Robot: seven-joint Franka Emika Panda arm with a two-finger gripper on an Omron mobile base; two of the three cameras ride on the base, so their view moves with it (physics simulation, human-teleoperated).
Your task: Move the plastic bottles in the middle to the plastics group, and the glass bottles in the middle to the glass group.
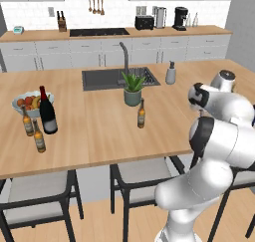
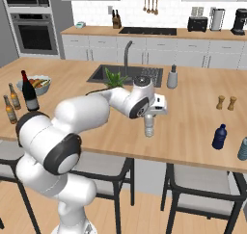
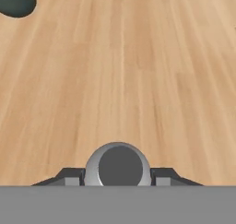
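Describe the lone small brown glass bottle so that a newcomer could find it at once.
Start at the sink in the long wooden counter, then find the green potted plant just before it. The small brown glass beer bottle stands alone beside that pot, far from the other bottles by the fruit bowl.

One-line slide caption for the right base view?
Gripper shut on the clear water bottle, held over the wooden island, dark blue bottle waiting to its right.

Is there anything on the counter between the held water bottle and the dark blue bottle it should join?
Nothing visible. The gripper holds the water bottle, and bare counter runs to the dark blue bottle; the shakers stand farther back.
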